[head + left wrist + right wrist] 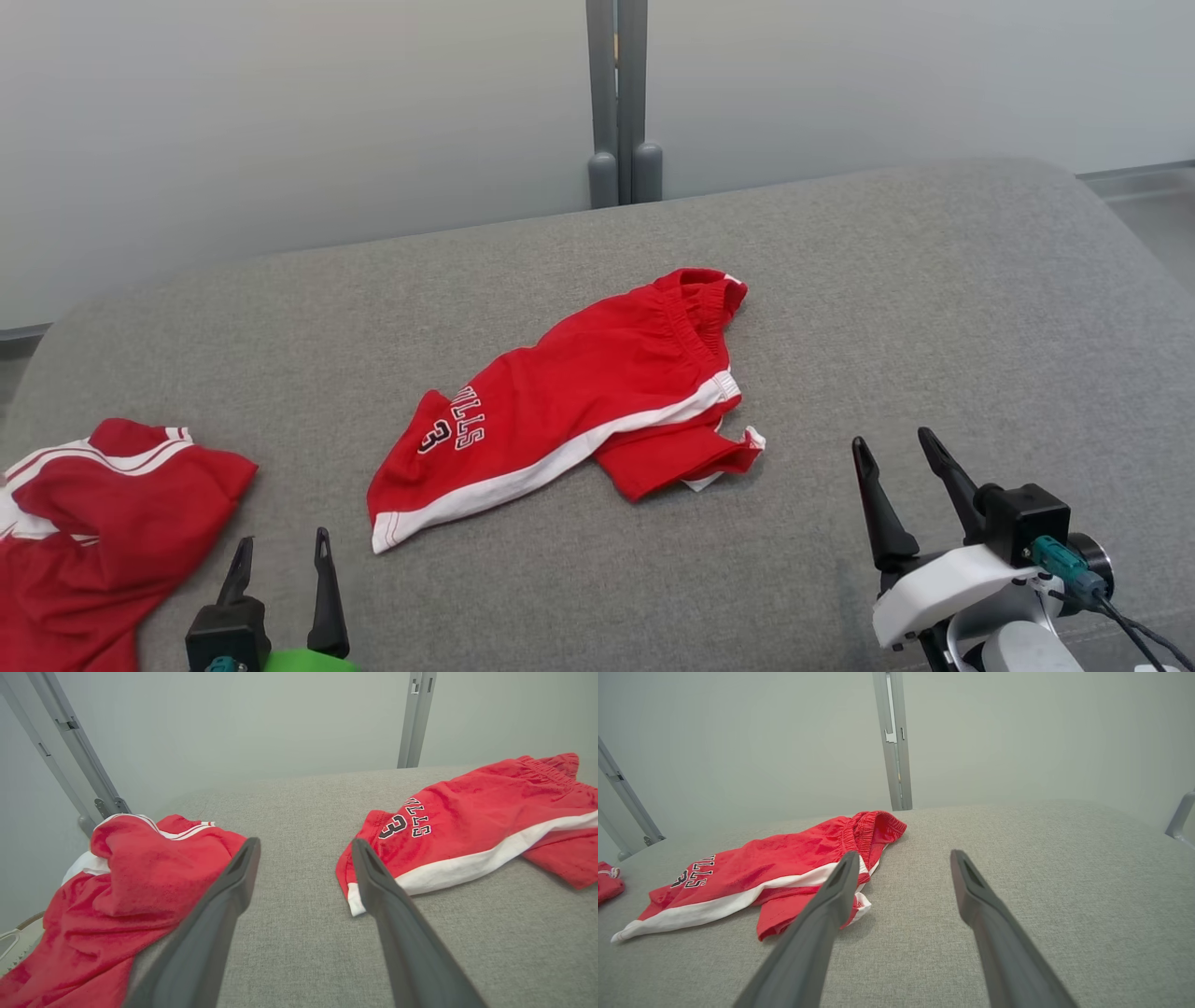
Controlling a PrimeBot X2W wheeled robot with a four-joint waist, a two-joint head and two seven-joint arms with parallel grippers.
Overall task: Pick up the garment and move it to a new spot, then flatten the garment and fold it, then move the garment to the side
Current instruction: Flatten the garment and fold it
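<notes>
A pale wall [280,112] closes off the far side of the scene, and in front of it a grey upholstered pad [934,308] spreads across almost the whole width, its far corners rounded. The garment [103,532] lies crumpled at the near left edge of the pad, partly cut off by the head view's border. It is bright red, with white red-striped trim showing along its far folds. In the left wrist view the garment [117,891] sits just left of that arm's left finger. At the middle of the pad, well apart from the garment, lies a pair of red shorts [579,392]. The shorts have a white band along the near side and a gathered waistband at the far right end. Two grey posts [621,103] stand upright against the wall just behind the pad's far edge. The right claw [891,439] hangs over the near right of the pad, fingers spread wide and holding nothing, near the right end of the shorts [752,877]. The left claw [285,538] is at the near left, also spread wide and empty, between the garment and the shorts [467,812]. Dark lettering and a numeral 3 [439,435] mark the left leg of the shorts.
</notes>
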